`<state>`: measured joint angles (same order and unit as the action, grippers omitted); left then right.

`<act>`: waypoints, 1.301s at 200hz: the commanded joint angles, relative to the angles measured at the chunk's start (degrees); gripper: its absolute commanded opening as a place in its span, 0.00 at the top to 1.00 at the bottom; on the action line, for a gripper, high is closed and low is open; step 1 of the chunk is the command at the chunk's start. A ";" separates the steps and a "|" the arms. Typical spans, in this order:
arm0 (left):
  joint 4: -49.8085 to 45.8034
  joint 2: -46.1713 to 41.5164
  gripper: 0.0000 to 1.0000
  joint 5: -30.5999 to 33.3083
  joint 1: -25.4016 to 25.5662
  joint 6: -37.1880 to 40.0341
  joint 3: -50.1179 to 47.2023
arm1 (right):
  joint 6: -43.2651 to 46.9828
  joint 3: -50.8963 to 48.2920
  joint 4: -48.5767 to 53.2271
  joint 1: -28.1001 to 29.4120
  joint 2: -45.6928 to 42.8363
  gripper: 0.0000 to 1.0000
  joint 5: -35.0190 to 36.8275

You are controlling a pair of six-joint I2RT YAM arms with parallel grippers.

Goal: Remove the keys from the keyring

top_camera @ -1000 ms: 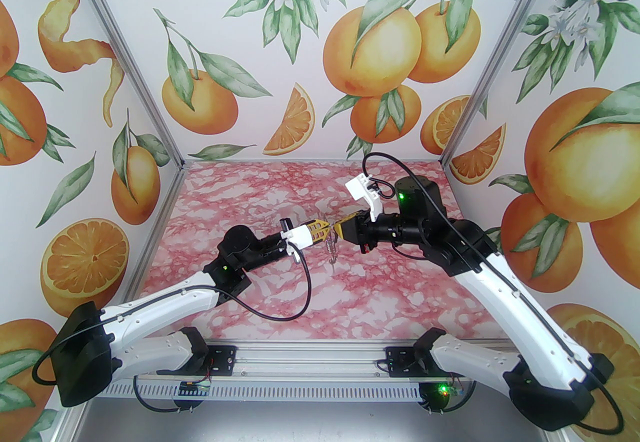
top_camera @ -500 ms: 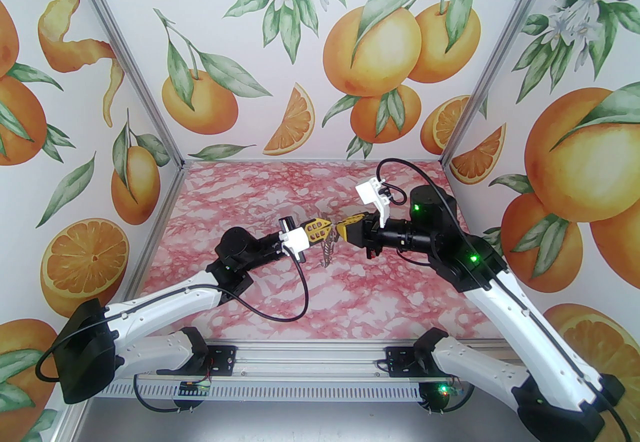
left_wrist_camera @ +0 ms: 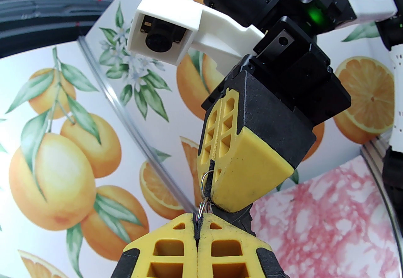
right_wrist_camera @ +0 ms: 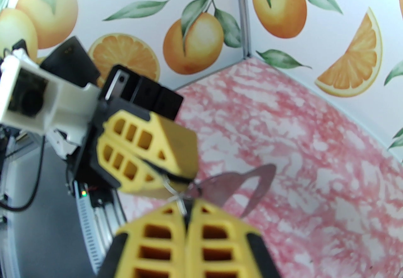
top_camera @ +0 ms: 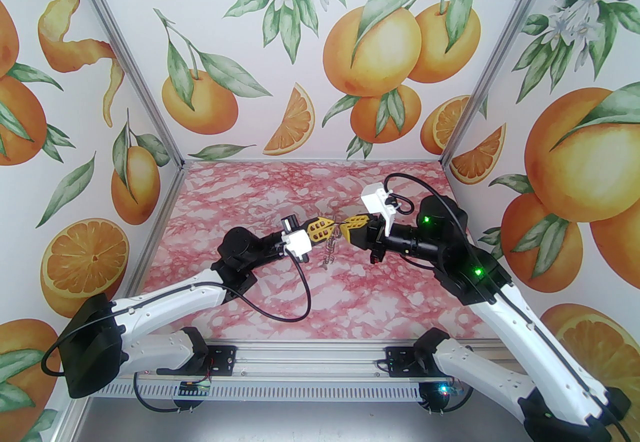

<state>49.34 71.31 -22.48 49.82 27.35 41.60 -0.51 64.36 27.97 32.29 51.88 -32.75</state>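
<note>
Above the middle of the table, my left gripper (top_camera: 330,226) and right gripper (top_camera: 344,225) meet tip to tip, both shut. In the left wrist view, my left gripper (left_wrist_camera: 197,232) pinches a small silver ring (left_wrist_camera: 202,206), linked to a second ring caught in the right gripper (left_wrist_camera: 210,177). A dark grey loop hangs from the keyring at the tip of my right gripper (right_wrist_camera: 188,207); it is blurred. My left gripper (right_wrist_camera: 168,180) faces it with a silver bit in its jaws. The keys (top_camera: 329,252) dangle in a thin bunch below the two tips.
The pink marbled table (top_camera: 280,290) lies under both arms. Orange-print walls (top_camera: 310,55) close the back and sides. A black cable (top_camera: 295,300) loops off the left wrist, and another curls over the right wrist camera (top_camera: 380,200).
The right arm has swung towards the right and its wrist has turned. The left gripper followed, so the meeting point shifted slightly right and back. Both grippers stayed shut with the keys hanging.
</note>
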 commanded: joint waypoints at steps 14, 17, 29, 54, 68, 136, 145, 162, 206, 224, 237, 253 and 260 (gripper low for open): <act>-4.73 0.81 0.94 6.73 -0.65 1.23 1.47 | 3.24 2.82 -2.17 1.33 -0.74 1.00 -3.02; -5.08 0.72 0.92 6.64 -0.63 1.19 1.48 | 3.30 3.02 -1.98 1.37 -0.58 1.00 -3.08; -6.60 0.51 0.91 6.16 -0.63 1.22 1.81 | 3.57 3.72 -1.45 1.31 -0.05 1.00 -3.28; -9.28 0.16 0.91 5.33 -0.63 1.04 2.25 | 3.85 4.80 -0.46 1.37 0.60 1.00 -3.29; -10.18 -0.05 0.90 5.83 -0.60 1.06 2.18 | 3.85 5.06 -0.47 1.36 0.53 1.00 -3.27; -13.88 0.06 0.90 5.52 -0.47 2.39 2.70 | 5.42 6.61 1.15 1.34 0.59 1.00 -3.27; -14.09 0.06 0.90 5.55 -0.46 2.53 2.93 | 5.44 6.83 1.43 1.30 0.68 1.00 -3.28; -15.09 0.23 0.91 5.51 -0.38 2.81 3.41 | 5.68 6.84 1.71 1.32 0.91 1.00 -3.37; -13.08 -0.03 0.93 5.26 -0.21 2.36 3.24 | 5.49 6.97 2.11 1.28 1.12 1.00 -3.29; -13.18 -0.05 0.89 4.56 0.01 2.22 3.53 | 5.26 6.95 2.42 1.35 1.47 1.00 -2.96; -11.99 -0.51 0.85 4.08 -0.04 1.67 3.14 | 5.00 6.86 2.59 1.35 1.57 1.00 -2.63; -11.81 -1.36 0.85 4.35 -0.01 1.47 2.82 | 4.95 6.58 2.79 1.28 1.52 1.00 -2.58; -12.05 -1.88 0.84 4.63 0.03 1.56 2.71 | 4.91 6.48 2.86 1.35 1.54 1.00 -2.68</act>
<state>35.81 71.33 -17.98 49.80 29.28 43.48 4.21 69.80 31.46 33.34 53.28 -34.50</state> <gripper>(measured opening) 0.150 0.044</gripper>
